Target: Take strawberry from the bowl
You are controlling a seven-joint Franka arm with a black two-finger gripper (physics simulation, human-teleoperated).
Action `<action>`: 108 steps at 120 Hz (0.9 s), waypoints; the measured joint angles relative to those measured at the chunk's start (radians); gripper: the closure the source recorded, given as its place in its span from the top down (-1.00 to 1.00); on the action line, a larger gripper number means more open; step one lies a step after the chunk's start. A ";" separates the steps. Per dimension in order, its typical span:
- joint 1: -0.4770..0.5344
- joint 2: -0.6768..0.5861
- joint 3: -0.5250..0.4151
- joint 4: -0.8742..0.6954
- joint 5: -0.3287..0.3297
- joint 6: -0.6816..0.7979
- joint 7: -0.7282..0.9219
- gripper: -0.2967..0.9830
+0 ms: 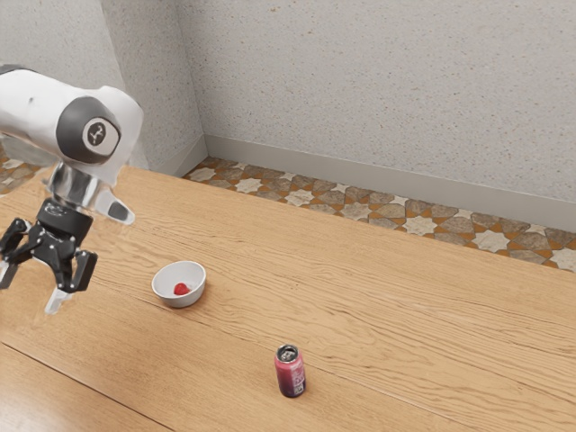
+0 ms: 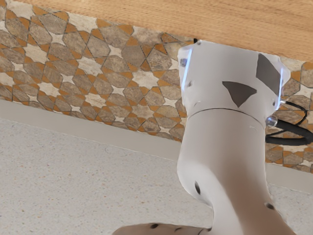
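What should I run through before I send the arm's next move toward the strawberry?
1. Strawberry inside the bowl: ok.
2. Bowl upright: ok.
3. Gripper open: ok, fingers apart.
4. Gripper above the bowl: not ok, it hangs off toward the exterior view's left.
5. Can apart from the bowl: ok, it stands upright by itself.
6. Strawberry loose enough to lift: cannot tell.

strawberry (image 1: 181, 289) | red, small, rounded | lying low inside bowl, toward its 6 o'clock side as the exterior view shows it | bowl (image 1: 162, 292) | round, whitish, plain | upright, mouth up, on tabletop (image 1: 405, 315) | at 8 o'clock from the exterior view's centre
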 joint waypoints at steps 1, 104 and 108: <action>-0.001 -0.002 -0.004 0.019 -0.002 0.022 0.001 0.54; 0.053 0.519 0.054 0.119 -0.147 1.070 -0.716 -0.09; 0.054 0.513 0.053 0.106 -0.141 1.087 -0.739 -0.09</action>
